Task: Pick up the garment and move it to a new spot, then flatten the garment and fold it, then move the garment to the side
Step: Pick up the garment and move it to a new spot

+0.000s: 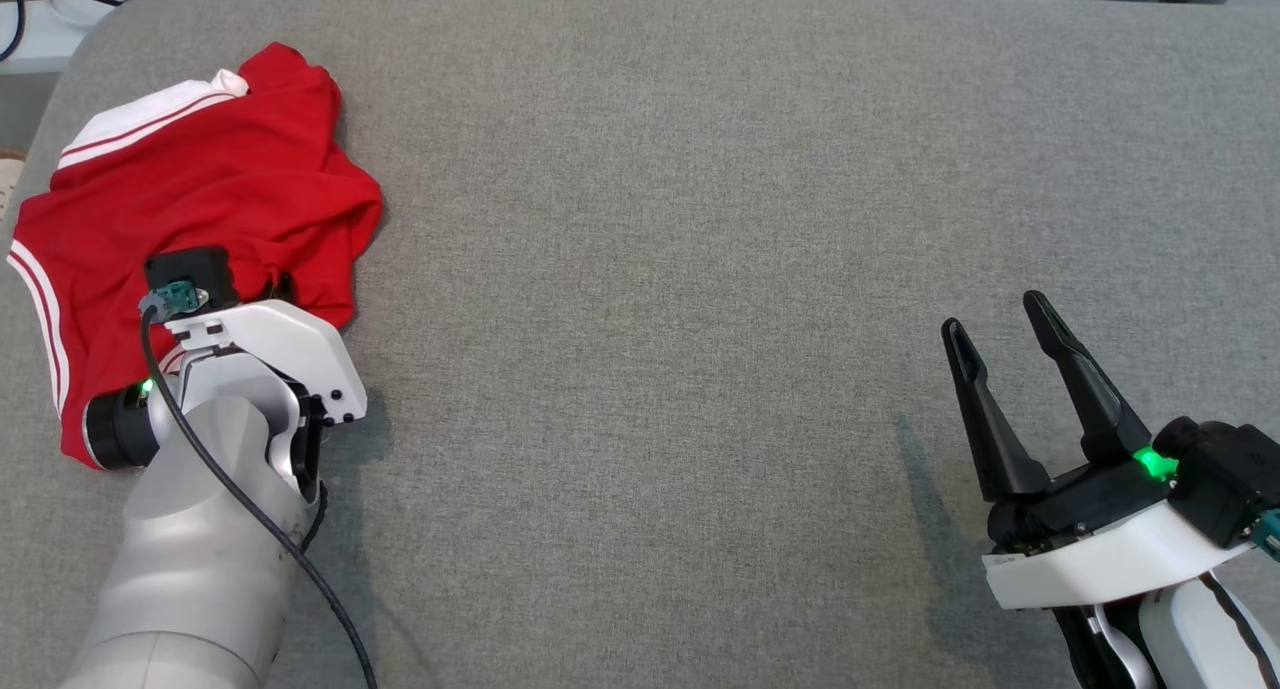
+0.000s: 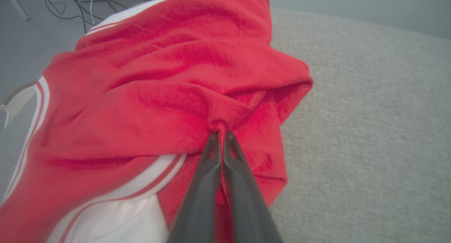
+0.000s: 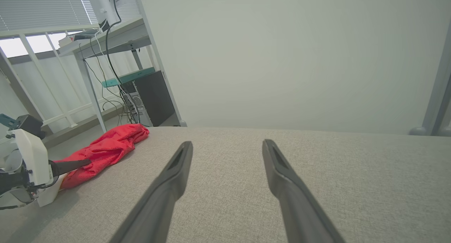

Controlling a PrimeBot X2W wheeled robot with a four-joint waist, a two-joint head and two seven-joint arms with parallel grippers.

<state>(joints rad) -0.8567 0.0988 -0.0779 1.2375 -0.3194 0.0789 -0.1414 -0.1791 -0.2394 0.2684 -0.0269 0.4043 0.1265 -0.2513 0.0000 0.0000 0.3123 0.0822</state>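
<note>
Slippage on lifting is the risk: the left end effector (image 2: 221, 134) is clamped on one small fold of the crumpled red garment with white striped trim (image 2: 158, 77), heaped at the far-left corner of the grey fabric-covered bench (image 1: 700, 269). The right end effector (image 1: 992, 314) waits, fingers apart.

Pale wall (image 3: 282, 59), grey metal shelving (image 3: 105, 42)

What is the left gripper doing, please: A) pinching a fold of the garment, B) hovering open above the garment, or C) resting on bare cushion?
A: the left gripper is shut on a bunched fold of the red garment.
</note>
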